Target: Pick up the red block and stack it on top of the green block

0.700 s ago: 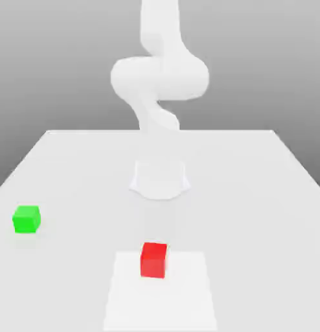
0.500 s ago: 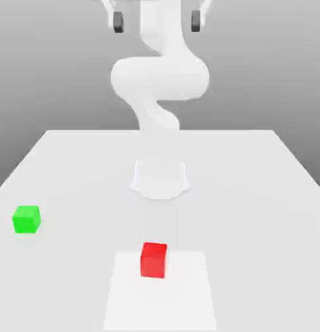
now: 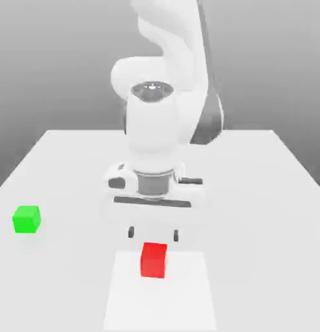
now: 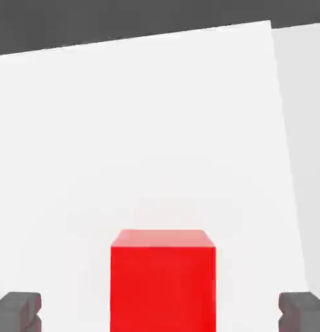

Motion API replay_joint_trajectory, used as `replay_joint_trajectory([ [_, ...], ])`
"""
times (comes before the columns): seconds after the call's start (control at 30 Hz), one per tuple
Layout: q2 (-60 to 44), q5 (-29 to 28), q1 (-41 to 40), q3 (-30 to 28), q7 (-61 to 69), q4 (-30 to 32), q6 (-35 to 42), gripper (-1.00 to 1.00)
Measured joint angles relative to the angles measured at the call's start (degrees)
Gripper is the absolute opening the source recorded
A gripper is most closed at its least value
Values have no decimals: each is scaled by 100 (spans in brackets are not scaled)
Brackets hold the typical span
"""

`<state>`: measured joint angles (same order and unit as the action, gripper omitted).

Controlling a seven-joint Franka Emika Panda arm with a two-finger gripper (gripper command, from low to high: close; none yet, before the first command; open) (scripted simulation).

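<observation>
While the gripper (image 3: 153, 234) hovers with fingers spread, the red block (image 3: 153, 260) sits ungrasped beneath

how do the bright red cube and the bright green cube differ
The bright red cube is red and the bright green cube is green. The red cube sits at the white square patch, the green cube on the grey surface outside it. The red cube lies just below the open jaws, the green cube well aside. Both are plain cubes.
</observation>
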<state>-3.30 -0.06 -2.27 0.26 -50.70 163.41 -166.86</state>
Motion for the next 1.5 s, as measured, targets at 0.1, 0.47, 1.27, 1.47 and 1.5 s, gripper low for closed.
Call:
replay_joint_trajectory([
  [0.1,-629,-15,4,-8,-11,-76,-540,0],
  [0.47,-321,-24,-23,19,-21,-30,-276,-100],
  [1.27,939,-586,-3001,-2698,3772,-517,1425,-100],
  [1.47,-185,730,-3243,-2434,4915,-598,492,-100],
  [1.5,-360,973,-3335,-2296,5091,-610,347,100],
])
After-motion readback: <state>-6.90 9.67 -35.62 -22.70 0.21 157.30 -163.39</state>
